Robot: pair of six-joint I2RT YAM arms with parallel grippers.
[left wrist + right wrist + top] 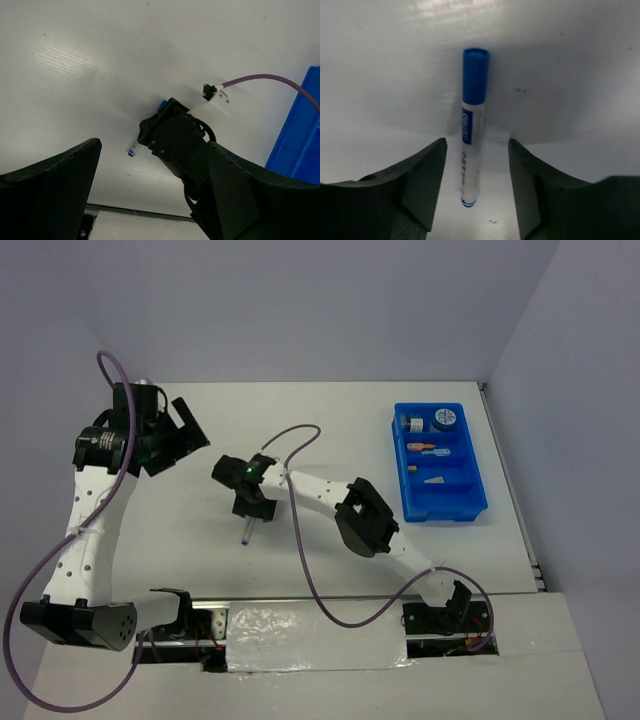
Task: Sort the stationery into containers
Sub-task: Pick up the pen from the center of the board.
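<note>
So the pen (471, 127) is lying flat on the table (330, 410), about the middle of the top view, well apart from the tray (445, 512) at the upper right. In the right wrist view it's running straight up the frame, blue cap at the top, lined up down the gap of the right claw (477, 150). That's looking deliberate to me. With the fingers (427, 175) flanking the barrel, a plain squeeze should be catching it across the narrow way, on the white end rather than the cap.

The right claw is sitting partly open, jaws apart. A strip of bare table is showing on each side of the pen, so it isn't touching or holding anything yet. The left claw (193, 430) is hanging wide open at the upper left of the top view, holding nothing, probably just parked out of the way. The tray is already carrying a roll (443, 420) and some small bits in its compartments, so the pen is looking like the last thing left out, as far as these views are showing.
</note>
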